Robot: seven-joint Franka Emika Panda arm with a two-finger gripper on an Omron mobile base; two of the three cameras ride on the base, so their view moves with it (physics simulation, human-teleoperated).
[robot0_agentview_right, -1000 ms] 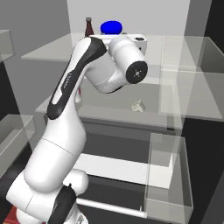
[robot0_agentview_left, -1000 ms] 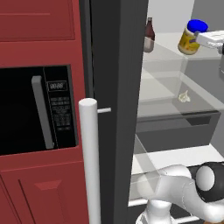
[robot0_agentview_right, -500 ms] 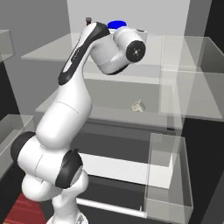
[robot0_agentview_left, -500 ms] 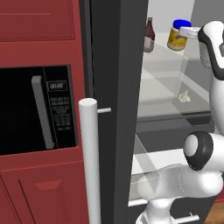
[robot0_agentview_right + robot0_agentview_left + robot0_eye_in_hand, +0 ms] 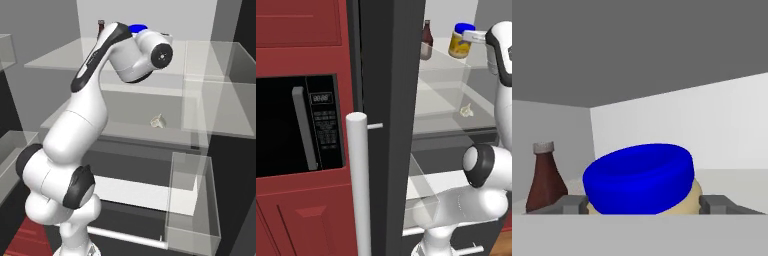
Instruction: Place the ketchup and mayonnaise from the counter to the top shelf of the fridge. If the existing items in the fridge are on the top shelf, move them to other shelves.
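So the mayonnaise jar (image 5: 643,180), blue lid and all, is up on the fridge's top shelf (image 5: 443,52) with the gripper (image 5: 644,204) right around it, one fingertip (image 5: 573,204) on each side of the jar. Jaws are spread wide, but I honestly can't tell if they're pressing on the jar or just sitting around it. The ketchup bottle (image 5: 426,40) stands upright on the same shelf, near the jar but apart. Small pale item (image 5: 466,109) sits on the shelf below
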